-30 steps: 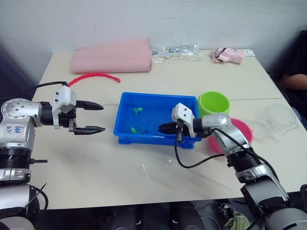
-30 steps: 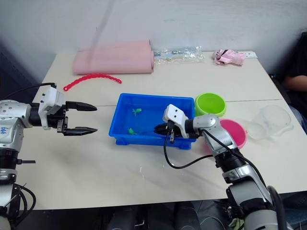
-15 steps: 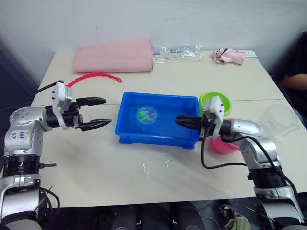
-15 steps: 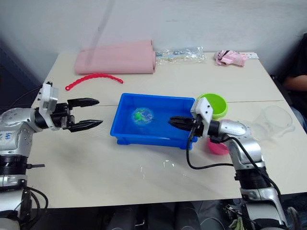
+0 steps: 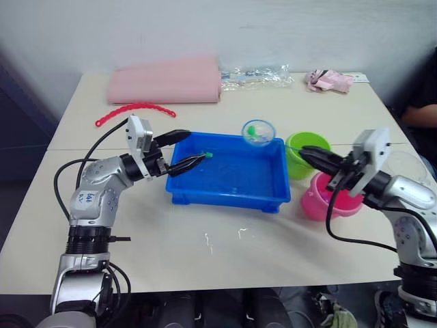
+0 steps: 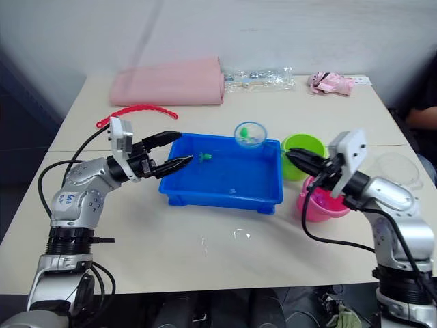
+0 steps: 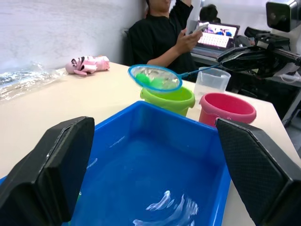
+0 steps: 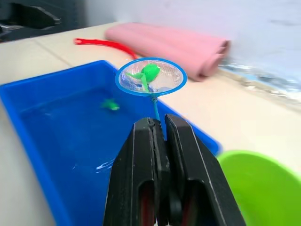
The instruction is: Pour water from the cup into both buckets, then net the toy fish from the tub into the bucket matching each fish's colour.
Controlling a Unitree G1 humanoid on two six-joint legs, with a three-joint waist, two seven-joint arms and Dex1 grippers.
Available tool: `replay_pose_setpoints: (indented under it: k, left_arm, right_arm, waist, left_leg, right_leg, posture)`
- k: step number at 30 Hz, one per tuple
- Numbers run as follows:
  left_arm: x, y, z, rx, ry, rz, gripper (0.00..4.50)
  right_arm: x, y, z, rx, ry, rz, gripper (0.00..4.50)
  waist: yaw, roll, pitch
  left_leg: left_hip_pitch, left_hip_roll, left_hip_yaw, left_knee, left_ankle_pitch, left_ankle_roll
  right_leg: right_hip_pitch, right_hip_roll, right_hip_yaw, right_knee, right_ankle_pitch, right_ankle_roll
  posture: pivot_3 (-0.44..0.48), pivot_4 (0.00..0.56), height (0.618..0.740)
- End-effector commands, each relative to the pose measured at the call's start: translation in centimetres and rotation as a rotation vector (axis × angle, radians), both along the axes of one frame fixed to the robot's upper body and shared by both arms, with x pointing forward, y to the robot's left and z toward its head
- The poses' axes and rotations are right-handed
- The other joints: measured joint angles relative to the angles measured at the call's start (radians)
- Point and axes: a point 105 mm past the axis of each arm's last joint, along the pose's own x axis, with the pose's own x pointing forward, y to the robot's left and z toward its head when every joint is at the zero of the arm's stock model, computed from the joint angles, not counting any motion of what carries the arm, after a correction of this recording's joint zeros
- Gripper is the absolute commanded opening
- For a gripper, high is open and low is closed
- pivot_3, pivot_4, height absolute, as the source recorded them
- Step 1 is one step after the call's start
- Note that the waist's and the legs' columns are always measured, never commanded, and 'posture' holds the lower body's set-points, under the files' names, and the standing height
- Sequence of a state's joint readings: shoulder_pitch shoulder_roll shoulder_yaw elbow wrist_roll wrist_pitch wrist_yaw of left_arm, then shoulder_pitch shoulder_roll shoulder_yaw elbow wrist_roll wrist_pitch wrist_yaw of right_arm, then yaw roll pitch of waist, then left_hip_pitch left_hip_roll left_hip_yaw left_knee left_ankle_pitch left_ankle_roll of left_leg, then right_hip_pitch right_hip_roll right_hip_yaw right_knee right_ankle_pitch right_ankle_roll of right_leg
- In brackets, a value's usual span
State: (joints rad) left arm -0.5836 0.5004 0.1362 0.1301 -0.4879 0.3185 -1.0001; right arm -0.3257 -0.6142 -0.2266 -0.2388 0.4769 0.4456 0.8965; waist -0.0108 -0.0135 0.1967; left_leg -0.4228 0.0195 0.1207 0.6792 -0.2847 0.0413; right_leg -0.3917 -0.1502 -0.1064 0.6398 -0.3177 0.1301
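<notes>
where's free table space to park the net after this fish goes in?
Free: the front strip of the table below the tub, and the bare band between tub and pink mat. Crowded: right of the tub, where green bucket, pink bucket, cup and right gripper holding the net cluster.

We see a beige table (image 5: 136, 225) bearing the blue tub (image 5: 229, 179), green bucket (image 5: 304, 152), pink bucket (image 5: 326, 200), clear cup (image 5: 404, 166), pink roll (image 5: 164, 80), red chain (image 5: 134, 111), plastic bag (image 5: 259, 72), and pink toy (image 5: 330, 80).
</notes>
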Motion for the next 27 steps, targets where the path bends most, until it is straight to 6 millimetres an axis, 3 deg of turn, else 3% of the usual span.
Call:
replay_pose_setpoints:
  k: [1, 5, 11, 18, 27]
  left_arm:
    - [-0.3, -2.9, 0.9, -0.063, -0.026, -0.033, 4.46]
    - [-0.3, -3.5, 0.8, -0.053, -0.026, -0.057, 4.46]
    - [-0.2, -3.9, 0.8, -0.045, -0.040, -0.068, 4.46]
    - [-0.6, -4.3, -0.2, 0.014, -0.065, -0.105, 4.46]
    - [-0.7, -4.4, -0.3, 0.003, -0.062, -0.109, 4.46]
  right_arm:
    - [-1.3, -7.5, 3.3, -0.109, -0.202, -0.332, 0.00]
    - [-1.5, -11.1, 2.6, -0.256, -0.245, -0.458, 0.00]
    - [-1.4, -13.0, 1.9, -0.539, -0.343, -0.519, 0.00]
    - [-1.0, -13.6, 1.8, -0.789, -0.480, -0.501, 0.00]
    - [-1.3, -12.9, 0.8, -1.131, -0.656, -0.331, 0.00]
  waist:
    - [0.006, 0.000, 0.000]
    - [0.016, 0.000, 0.000]
    - [0.020, 0.000, 0.000]
    - [0.011, 0.000, 0.000]
    - [0.010, 0.000, 0.000]
  left_leg:
    - [0.000, 0.000, 0.000, 0.000, 0.000, 0.000]
    - [0.000, 0.000, 0.000, -0.001, 0.000, 0.000]
    - [0.001, -0.001, 0.000, -0.001, 0.000, 0.000]
    - [0.001, 0.000, 0.001, -0.001, 0.000, 0.000]
    - [0.001, 0.000, 0.000, 0.000, 0.000, 0.000]
  right_leg:
    - [0.000, 0.000, 0.000, 0.000, 0.000, 0.000]
    - [0.001, 0.000, 0.000, -0.002, 0.000, 0.000]
    - [0.001, 0.000, 0.000, -0.002, 0.000, 0.000]
    - [0.001, 0.000, 0.000, -0.002, 0.000, 0.000]
    - [0.002, 0.000, 0.000, -0.002, 0.000, 0.000]
  posture:
    - [0.000, 0.150, 0.740]
    - [0.000, 0.150, 0.740]
    - [0.000, 0.150, 0.740]
    - [0.000, 0.150, 0.740]
    - [0.000, 0.150, 0.740]
